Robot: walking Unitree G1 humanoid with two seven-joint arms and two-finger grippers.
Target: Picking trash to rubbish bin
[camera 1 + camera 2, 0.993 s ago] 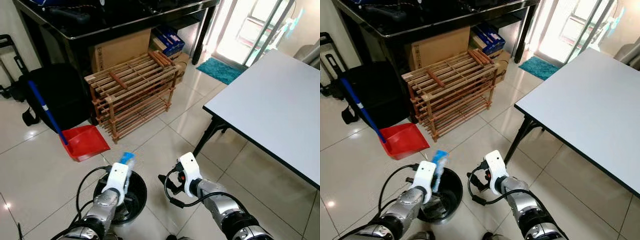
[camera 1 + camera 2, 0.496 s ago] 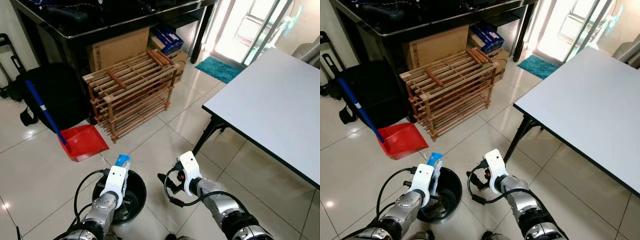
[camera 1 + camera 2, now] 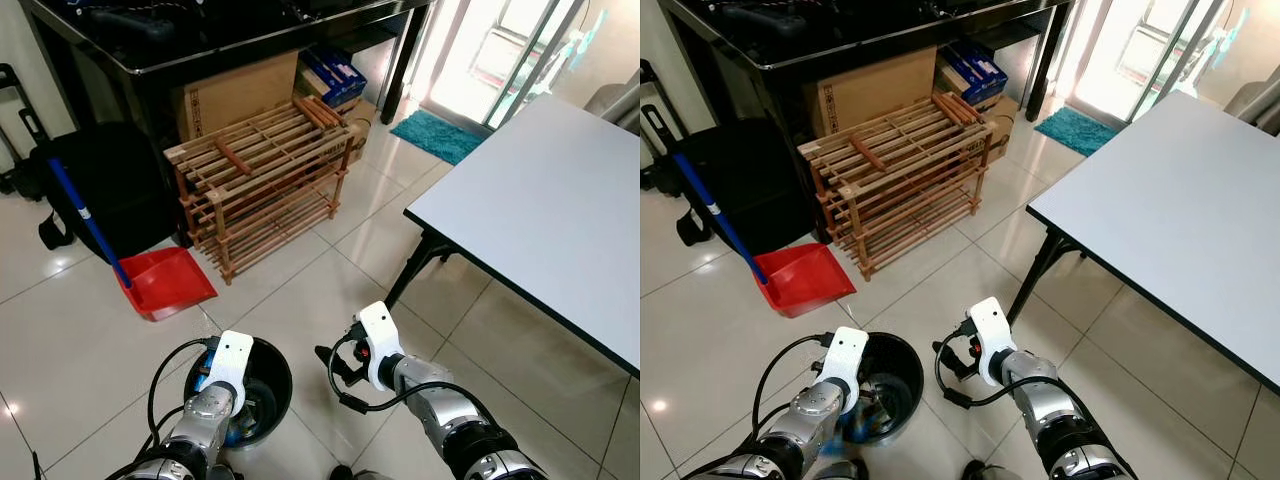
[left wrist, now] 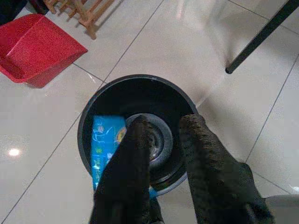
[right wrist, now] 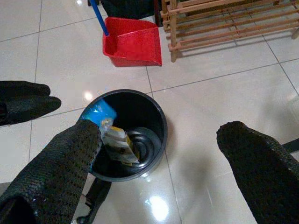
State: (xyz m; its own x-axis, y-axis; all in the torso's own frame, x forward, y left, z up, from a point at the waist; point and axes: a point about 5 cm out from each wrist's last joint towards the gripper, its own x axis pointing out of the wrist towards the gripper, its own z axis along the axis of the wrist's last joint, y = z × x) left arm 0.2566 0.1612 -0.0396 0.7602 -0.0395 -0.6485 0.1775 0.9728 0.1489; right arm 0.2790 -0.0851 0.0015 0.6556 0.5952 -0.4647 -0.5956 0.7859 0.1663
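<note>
Left gripper (image 4: pixel 163 135) spread, empty, above rubbish bin (image 4: pixel 88 116) | blue packet (image 4: pixel 103 140) inside bin | right gripper (image 5: pixel 154 154) spread, idle | drop looks done

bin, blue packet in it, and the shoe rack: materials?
Rubbish bin: looks like smooth black plastic; thin round rim and a soft sheen inside.
Blue packet: probably printed plastic film, glossy and bent against the bin wall; coated paper is possible.
Shoe rack: unpainted wood, possibly bamboo; tan slats with visible joints, matte.
</note>
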